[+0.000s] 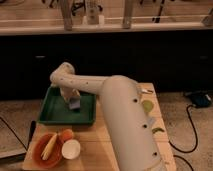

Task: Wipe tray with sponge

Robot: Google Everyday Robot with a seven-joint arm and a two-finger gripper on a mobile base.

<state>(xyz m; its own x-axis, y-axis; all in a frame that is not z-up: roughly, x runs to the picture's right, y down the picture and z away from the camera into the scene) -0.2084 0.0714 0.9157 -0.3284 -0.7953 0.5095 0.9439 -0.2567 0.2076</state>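
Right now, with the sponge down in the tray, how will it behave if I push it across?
The sponge, a small block under the gripper, probably compresses and drags, not rolls. It looks light. The shallow green tray may itself slide on the wooden table.

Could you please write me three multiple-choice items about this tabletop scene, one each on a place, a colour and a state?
1. Where is the sponge?
A. inside the tray
B. in the red-orange bowl
C. on the floor

2. What colour is the tray?
A. white
B. dark green
C. yellow

3. How does the gripper stand to the tray?
A. lowered over it, at the sponge
B. parked beyond the table's right edge
C. resting in the bowl

Answers:
1. A, the pale blue-grey block lies within the raised rim.
2. B, its floor and rim show dark green.
3. A, the arm reaches down into the tray's right half.
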